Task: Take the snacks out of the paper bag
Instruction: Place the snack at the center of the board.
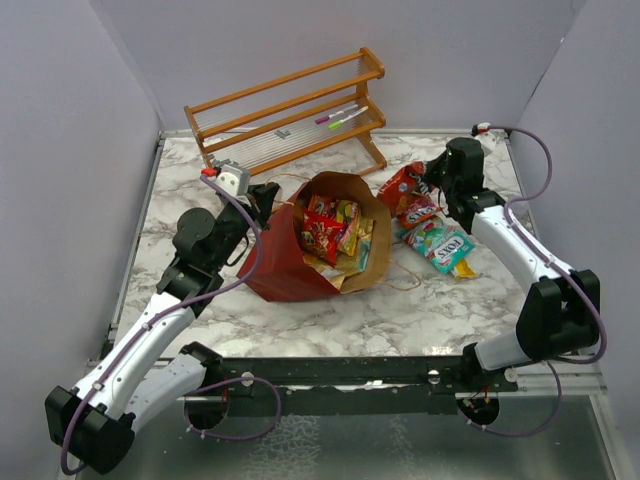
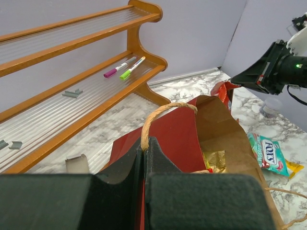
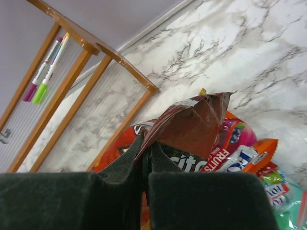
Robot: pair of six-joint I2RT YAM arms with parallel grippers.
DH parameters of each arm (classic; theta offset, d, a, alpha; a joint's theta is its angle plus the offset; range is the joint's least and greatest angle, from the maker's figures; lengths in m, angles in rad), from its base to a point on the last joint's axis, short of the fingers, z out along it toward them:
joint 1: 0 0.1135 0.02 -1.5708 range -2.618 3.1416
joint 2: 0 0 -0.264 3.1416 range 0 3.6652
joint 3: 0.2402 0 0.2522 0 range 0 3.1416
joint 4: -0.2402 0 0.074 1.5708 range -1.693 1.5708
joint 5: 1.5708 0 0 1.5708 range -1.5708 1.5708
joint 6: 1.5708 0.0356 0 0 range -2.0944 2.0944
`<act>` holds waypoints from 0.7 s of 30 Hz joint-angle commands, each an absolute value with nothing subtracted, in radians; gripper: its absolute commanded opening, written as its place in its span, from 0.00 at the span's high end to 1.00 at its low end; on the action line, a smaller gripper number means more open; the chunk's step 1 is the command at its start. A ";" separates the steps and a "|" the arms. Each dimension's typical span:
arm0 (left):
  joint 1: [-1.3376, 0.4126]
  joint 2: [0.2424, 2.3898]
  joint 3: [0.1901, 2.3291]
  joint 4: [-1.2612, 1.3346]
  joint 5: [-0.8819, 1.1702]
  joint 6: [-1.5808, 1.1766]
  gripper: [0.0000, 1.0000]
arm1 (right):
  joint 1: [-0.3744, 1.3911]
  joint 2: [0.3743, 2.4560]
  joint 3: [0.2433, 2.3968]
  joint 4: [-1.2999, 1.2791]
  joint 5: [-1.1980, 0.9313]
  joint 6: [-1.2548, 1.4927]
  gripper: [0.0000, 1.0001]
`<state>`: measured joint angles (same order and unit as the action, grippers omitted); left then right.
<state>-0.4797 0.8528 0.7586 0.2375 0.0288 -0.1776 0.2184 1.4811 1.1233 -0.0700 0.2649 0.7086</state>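
Left tool [image 1: 267,199] is pinched fully closed on the twine handle of the paper bag [image 1: 300,272], a little away from the rim; no gap shows between the fingers [image 2: 120,172] in the left wrist view. The bag lies tipped on the tabletop [image 1: 350,310] at centre, mouth facing up toward the top camera, kraft lining visible. Several snacks [image 1: 330,228] are inside it, red and yellow packets bunched together. Right tool [image 1: 428,183] is clamped closed on the top edge of a red foil packet [image 3: 192,120], held just right of the bag mouth and above a small pile of packets [image 1: 432,232] lying on the tabletop, including a teal one [image 1: 447,246]. The pile sits just beside the bag; can't tell if it touches it. Wooden rack [image 1: 290,110] stands behind the bag, with a pink and a green pen [image 1: 338,118] on its shelf.
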 commanded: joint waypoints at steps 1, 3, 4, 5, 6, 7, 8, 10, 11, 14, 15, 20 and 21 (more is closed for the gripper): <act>-0.474 0.848 0.757 0.239 -0.003 -0.172 1.00 | 0.163 1.529 1.145 0.100 0.098 0.777 0.99; -0.474 0.844 0.756 0.239 -0.003 -0.172 1.00 | 0.129 1.558 1.095 0.133 0.068 0.776 0.99; -0.474 0.843 0.757 0.239 -0.003 -0.172 1.00 | 0.108 1.571 1.063 0.151 0.037 0.779 0.99; -0.474 0.840 0.758 0.239 -0.003 -0.172 1.00 | 0.078 1.586 1.036 0.176 0.000 0.779 0.99; -0.474 0.838 0.757 0.240 -0.001 -0.173 1.00 | 0.056 1.601 1.010 0.184 -0.037 0.777 0.99; -0.474 0.837 0.757 0.239 -0.001 -0.172 1.00 | 0.040 1.612 0.988 0.185 -0.065 0.768 0.99; -0.474 0.836 0.757 0.240 0.001 -0.173 1.00 | 0.027 1.617 0.969 0.176 -0.071 0.764 0.99; -0.474 0.832 0.756 0.241 0.004 -0.174 1.00 | 0.011 1.607 0.911 0.179 -0.062 0.757 0.99; -0.474 0.829 0.756 0.241 0.006 -0.173 1.00 | 0.006 1.595 0.877 0.193 -0.063 0.754 0.99; -0.474 0.827 0.756 0.243 0.017 -0.172 1.00 | 0.000 1.573 0.798 0.208 -0.050 0.742 0.99; -0.474 0.826 0.756 0.245 0.022 -0.171 1.00 | -0.001 1.570 0.783 0.197 -0.041 0.737 0.99; -0.474 0.819 0.749 0.259 0.046 -0.172 1.00 | -0.007 1.557 0.716 0.167 0.006 0.705 0.94; -0.474 0.818 0.749 0.259 0.044 -0.172 1.00 | -0.009 1.551 0.707 0.162 0.009 0.701 0.90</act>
